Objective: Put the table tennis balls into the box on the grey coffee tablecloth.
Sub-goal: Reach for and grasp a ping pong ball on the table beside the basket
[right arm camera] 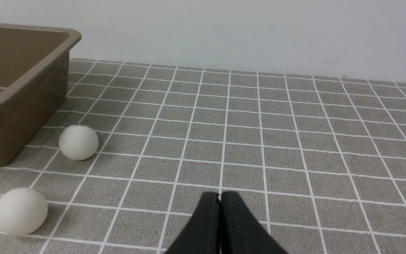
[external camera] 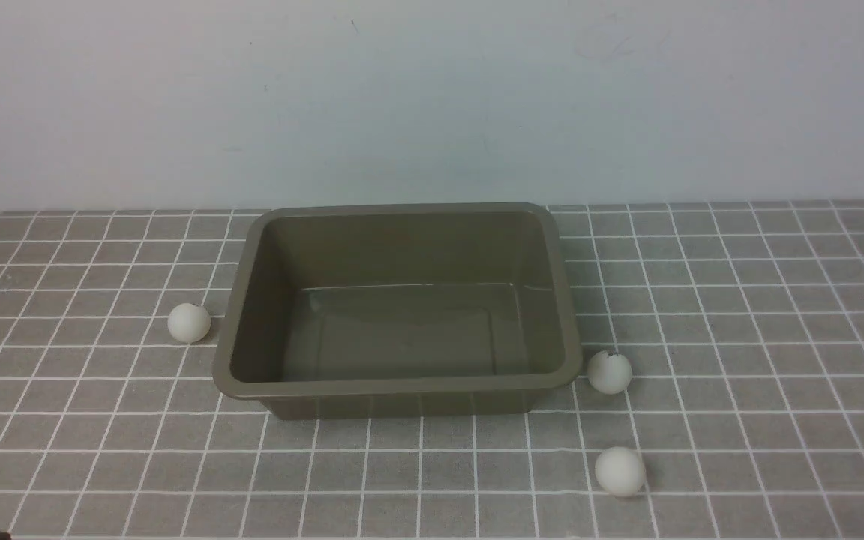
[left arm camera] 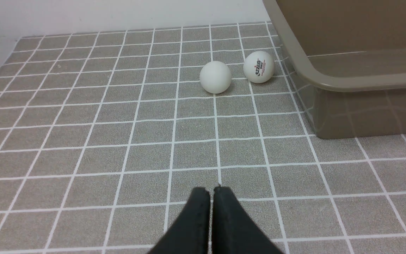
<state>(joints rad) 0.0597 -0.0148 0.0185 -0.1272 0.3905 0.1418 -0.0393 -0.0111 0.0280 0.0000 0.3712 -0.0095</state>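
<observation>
Table tennis balls (external camera: 189,322) lie on the grey coffee tablecloth (external camera: 739,300), all of them outside the box (external camera: 394,386). The box stands in the middle of the cloth, its long side across the front view, and its glossy floor is bare.

In the front view one ball lies near the left wall of the box. The left wrist view shows two balls on this side. One is a plain ball (left arm camera: 215,77) and the other is a logo ball (left arm camera: 258,66) with small print. They are close to each other but apart, and the logo ball is nearer to the box wall.

On the right side, the corner ball (external camera: 610,372) lies just beside the near right corner of the box and has a dark mark on its top. I cannot tell if it touches the rim. The near ball (external camera: 619,471) lies closer to the robot and apart from the box.

The left claw (left arm camera: 211,190) is clenched, its black tips pressed together, and it grasps nothing. It points toward the two left balls and is well apart from them. The right claw (right arm camera: 220,195) is clenched in the same way over bare cloth, and both right balls lie off to its side. A pale wall (external camera: 432,97) rises behind the cloth.
</observation>
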